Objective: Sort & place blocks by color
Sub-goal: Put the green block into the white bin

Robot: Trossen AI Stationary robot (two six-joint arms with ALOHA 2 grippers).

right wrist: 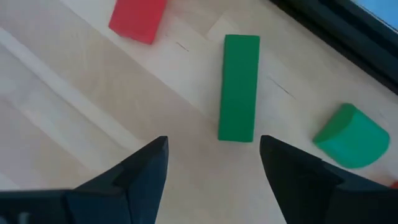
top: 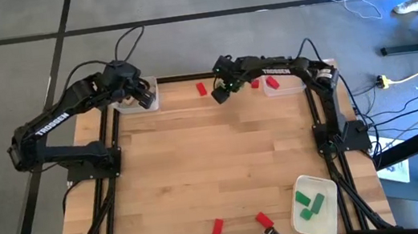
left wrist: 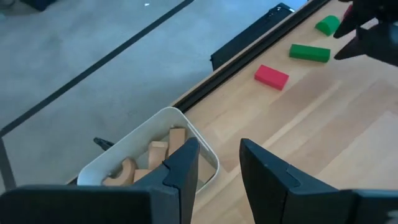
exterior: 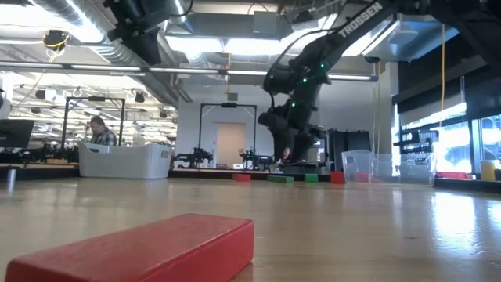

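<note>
My right gripper (top: pixel 222 93) hangs open, fingers pointing down, just above a green rectangular block (right wrist: pixel 239 87) that lies flat on the table near the far edge. A red block (right wrist: pixel 138 17) and a green half-round block (right wrist: pixel 351 137) lie on either side of it. My left gripper (left wrist: pixel 217 163) is open above the near rim of a clear bin (top: pixel 144 99) at the far left, which holds tan wooden blocks (left wrist: pixel 155 155). Two red blocks (top: pixel 217 227) (top: pixel 264 220) lie at the near edge. In the low view the right gripper (exterior: pixel 286 153) hangs over the far blocks.
A clear bin (top: pixel 281 81) at the far right holds red blocks (top: pixel 272 83). A white tray (top: pixel 323 187) at the near right holds green blocks (top: pixel 310 205). The table's middle is bare wood. A person (exterior: pixel 99 131) sits in the room beyond.
</note>
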